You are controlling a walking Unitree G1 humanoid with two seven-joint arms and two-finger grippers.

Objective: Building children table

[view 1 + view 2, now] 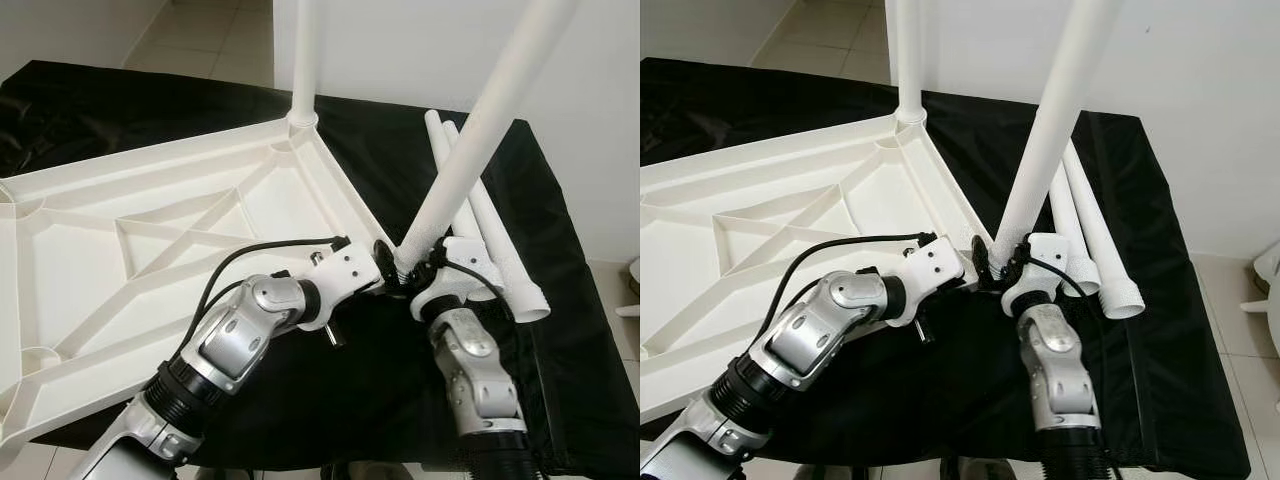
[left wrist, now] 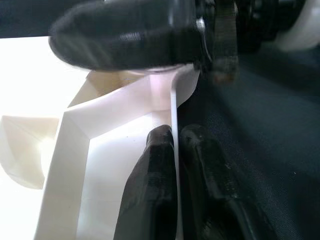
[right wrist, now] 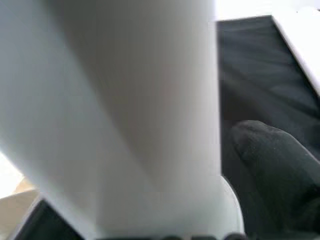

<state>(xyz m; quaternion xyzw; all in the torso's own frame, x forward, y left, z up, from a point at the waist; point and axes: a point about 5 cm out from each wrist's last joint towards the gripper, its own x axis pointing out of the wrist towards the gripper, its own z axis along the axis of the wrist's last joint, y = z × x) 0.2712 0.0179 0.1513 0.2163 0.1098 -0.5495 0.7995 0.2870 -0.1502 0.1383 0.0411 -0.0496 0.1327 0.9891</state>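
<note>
Right tool (image 1: 405,268): centre of the frame, slightly right, black fingers clamped around the lower end of a white table leg (image 1: 480,140). The leg leans up and to the right, running out of the top of the frame. In the right wrist view the leg (image 3: 125,115) sits close against one dark finger (image 3: 275,165).

Left tool (image 2: 175,145): just left of the right tool, near frame centre. Its two fingers stand narrow, pinching the thin upright rim at the near right corner of the tabletop (image 1: 150,250). One finger (image 2: 152,185) lies inside the rim, the other outside on the black cloth (image 1: 560,330).

Tabletop: white plastic, lying upside down with its ribbed underside facing up, occupying the left half of the frame. A diagonal brace pattern and corner sockets show.

Fitted leg (image 1: 304,60): white, upright in the far corner socket of the tabletop, top centre of the frame.

Spare legs (image 1: 490,230): two white tubes lying side by side on the cloth, right of the held leg, touching each other.

Worktop: covered by the black cloth. Pale floor tiles (image 1: 200,40) at upper left; white wall behind.
</note>
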